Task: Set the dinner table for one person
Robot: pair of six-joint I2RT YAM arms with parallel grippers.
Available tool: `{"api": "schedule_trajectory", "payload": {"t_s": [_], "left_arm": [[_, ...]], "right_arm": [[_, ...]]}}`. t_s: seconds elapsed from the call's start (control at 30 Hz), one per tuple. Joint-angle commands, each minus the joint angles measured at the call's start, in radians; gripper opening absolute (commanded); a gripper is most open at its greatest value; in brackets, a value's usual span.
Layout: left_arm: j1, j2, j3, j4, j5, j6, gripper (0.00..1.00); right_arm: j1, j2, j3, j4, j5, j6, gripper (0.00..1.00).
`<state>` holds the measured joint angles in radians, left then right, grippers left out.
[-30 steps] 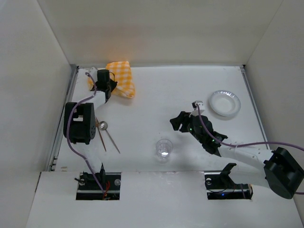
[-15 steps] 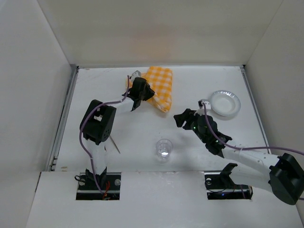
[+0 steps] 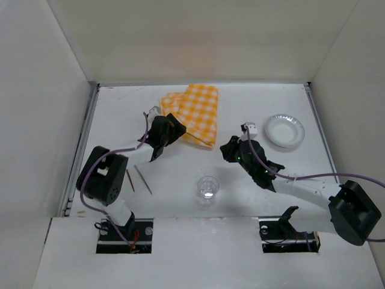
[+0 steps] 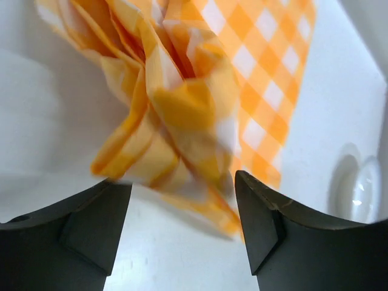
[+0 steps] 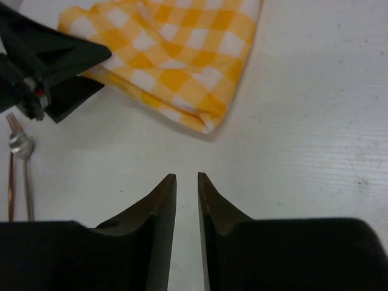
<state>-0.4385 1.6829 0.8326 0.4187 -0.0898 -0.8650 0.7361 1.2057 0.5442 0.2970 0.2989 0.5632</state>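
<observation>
**Cloth down but bunched, setting not yet laid**

The left pincer (image 4: 182, 182) stands wide, its jaws either side of the cloth's (image 3: 195, 111) bunched near corner and gripping nothing. The right pincer (image 5: 187, 177), almost closed and empty, hovers over bare table (image 3: 252, 102) just below the cloth's lower right corner. The step looks like spreading the cloth at upper centre, so next that bunch needs flattening. The plate (image 3: 284, 130) sits at right near the wall, the cup (image 3: 208, 187) lower centre, the sticks (image 3: 143, 179) lower left, with open room between cloth and cup

Plain white panels (image 3: 198, 42) stand at the back and both sides, softly and evenly lit.
</observation>
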Motion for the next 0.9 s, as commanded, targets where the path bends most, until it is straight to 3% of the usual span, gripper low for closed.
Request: {"api": "schedule_trajectory", "payload": {"t_s": [0.0,0.13,0.2,0.23,0.3,0.43,0.67,0.87], "left_arm": [[-0.015,-0.194,-0.104,0.068,-0.1,-0.012,0.67],[-0.006,-0.345,-0.226,0.058,-0.171,-0.005,0.67],[0.005,-0.4,-0.275,0.052,-0.185,-0.009,0.66],[0.008,-0.416,-0.291,0.055,-0.186,-0.005,0.66],[0.016,-0.434,-0.316,0.052,-0.186,0.001,0.66],[0.059,-0.445,-0.363,0.071,-0.186,-0.005,0.63],[0.151,-0.515,-0.475,0.144,-0.154,-0.015,0.59],[0.267,-0.626,-0.504,0.109,-0.051,-0.019,0.57]], "right_arm": [[0.027,0.046,0.137,-0.025,-0.003,-0.037,0.24],[0.032,0.173,0.29,-0.088,-0.024,-0.095,0.24],[0.032,0.257,0.376,-0.105,-0.05,-0.134,0.31],[0.032,0.294,0.411,-0.113,-0.063,-0.144,0.38],[0.032,0.388,0.508,-0.137,-0.083,-0.164,0.61],[0.071,0.541,0.679,-0.189,-0.107,-0.253,0.83],[0.113,0.787,0.986,-0.358,-0.057,-0.404,0.95],[0.144,0.949,1.187,-0.469,0.023,-0.497,0.96]]}}
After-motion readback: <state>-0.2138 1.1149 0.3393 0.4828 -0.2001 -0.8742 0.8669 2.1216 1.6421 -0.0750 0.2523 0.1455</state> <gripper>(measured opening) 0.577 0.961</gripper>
